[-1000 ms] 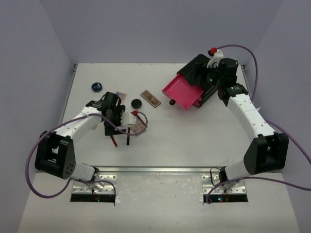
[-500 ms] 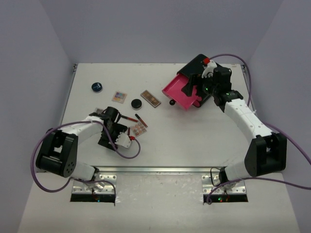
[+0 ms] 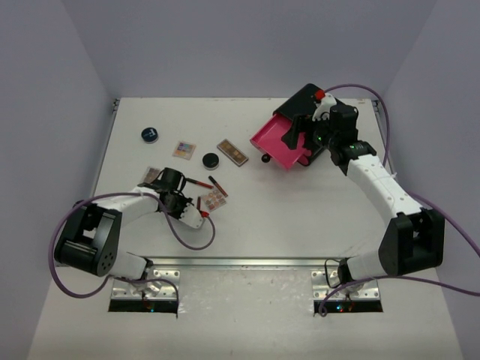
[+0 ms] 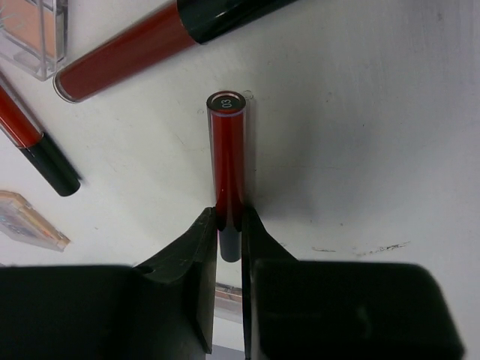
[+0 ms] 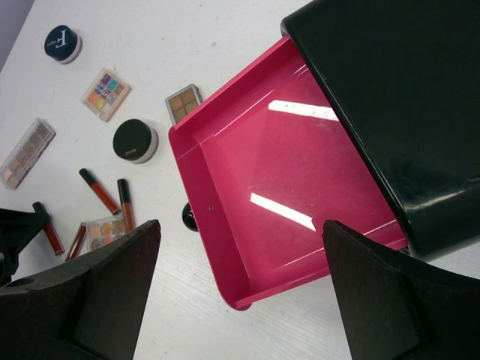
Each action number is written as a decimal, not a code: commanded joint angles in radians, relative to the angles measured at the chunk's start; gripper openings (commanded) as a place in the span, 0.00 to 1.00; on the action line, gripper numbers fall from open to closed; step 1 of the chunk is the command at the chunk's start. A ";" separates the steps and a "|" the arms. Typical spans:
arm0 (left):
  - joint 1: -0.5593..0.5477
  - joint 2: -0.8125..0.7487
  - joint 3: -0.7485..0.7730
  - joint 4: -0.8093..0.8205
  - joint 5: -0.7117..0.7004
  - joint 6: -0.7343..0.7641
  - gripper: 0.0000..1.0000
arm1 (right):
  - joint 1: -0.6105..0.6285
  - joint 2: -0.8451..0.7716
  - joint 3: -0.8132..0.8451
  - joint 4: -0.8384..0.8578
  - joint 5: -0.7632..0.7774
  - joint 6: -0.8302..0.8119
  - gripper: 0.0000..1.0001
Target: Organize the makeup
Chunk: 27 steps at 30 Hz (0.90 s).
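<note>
Top view: the left gripper [image 3: 191, 208] sits low at the table's [image 3: 300, 217] near left, beside an eyeshadow palette [image 3: 215, 199]. The right gripper [image 3: 297, 136] hangs over the pink drawer [image 3: 271, 147], far right.

Left wrist: its 2 fingers [image 4: 196, 247] clamp a red lip-gloss tube [image 4: 227, 157] lying flat on the table.

Right wrist: the jaws stand wide apart above the drawer, which is pulled out of the black box [image 5: 390, 97].

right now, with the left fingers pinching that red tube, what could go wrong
The left fingers grip the red tube only near its dark cap end, so it may pivot or slip when lifted. The right fingers hang open over the pink drawer, possibly blocking a drop-off there.
</note>
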 commanded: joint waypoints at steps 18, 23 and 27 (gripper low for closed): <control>0.022 0.012 0.682 -0.257 0.346 -0.893 0.00 | 0.005 -0.032 0.024 -0.005 0.028 0.031 0.93; -0.226 0.122 0.919 -0.087 0.119 -0.949 0.00 | 0.002 -0.064 0.008 0.000 0.061 0.047 0.94; -0.384 0.233 0.989 0.048 -0.060 -0.793 0.00 | -0.022 -0.118 -0.017 -0.017 0.118 0.111 0.95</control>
